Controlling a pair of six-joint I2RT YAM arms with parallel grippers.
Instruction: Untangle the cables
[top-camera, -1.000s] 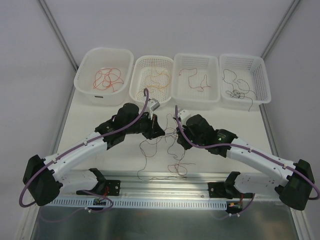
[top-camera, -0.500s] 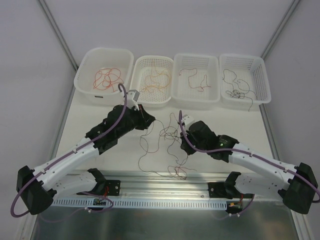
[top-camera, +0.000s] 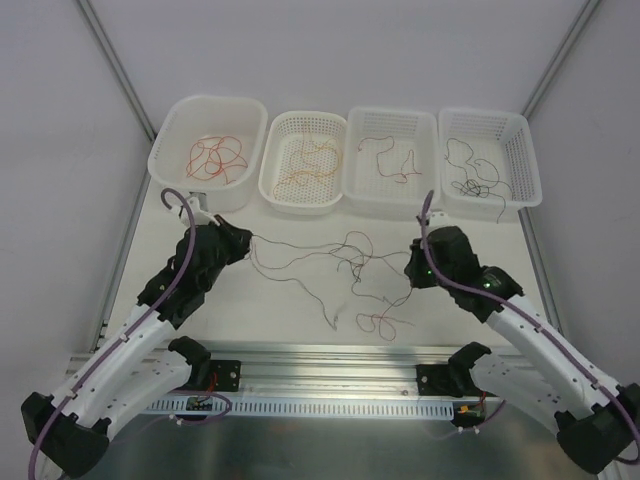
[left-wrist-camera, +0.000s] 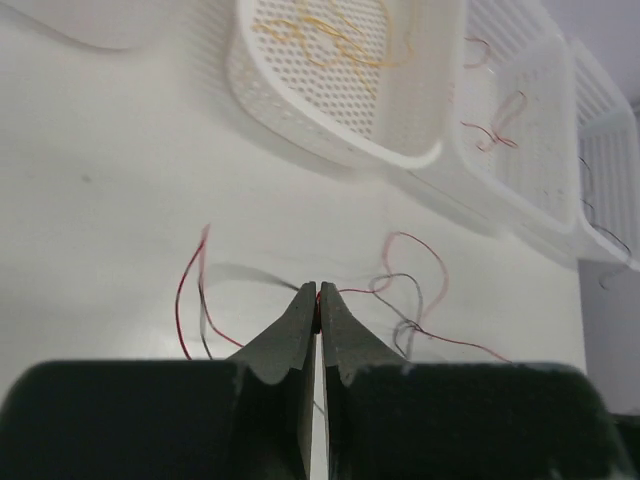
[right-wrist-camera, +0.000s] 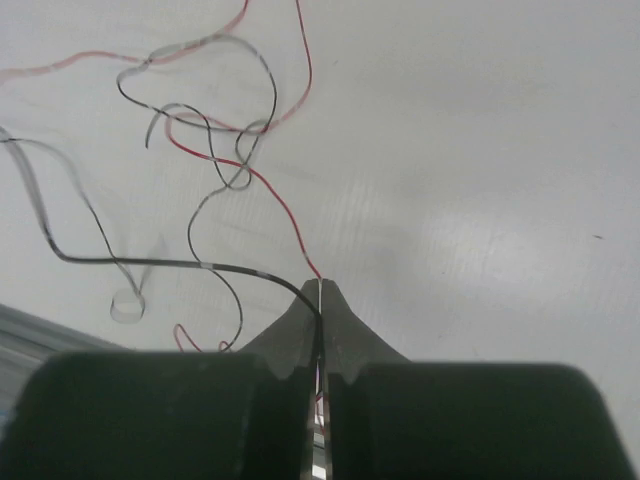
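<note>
cables (top-camera: 345, 262): loose tangle mid-frame on the white tabletop (top-camera: 250, 310), strung out between both tools
left tool (top-camera: 243, 238): clamped tight on a strand, at the tangle's left end
right tool (top-camera: 412, 272): pinched closed on a strand too, right end
baskets (top-camera: 392, 205): four white ones across the top of frame, thin wires (top-camera: 215, 155) in each, apart from the tangle

I've got a white table (top-camera: 270, 320) under the left tool (top-camera: 243, 238), pale walls (top-camera: 330, 50) beyond it, metal rail (top-camera: 330, 380) behind, soft even light.

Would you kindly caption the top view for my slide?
Left gripper and right gripper, both shut on cables, hold them stretched before four baskets.
</note>
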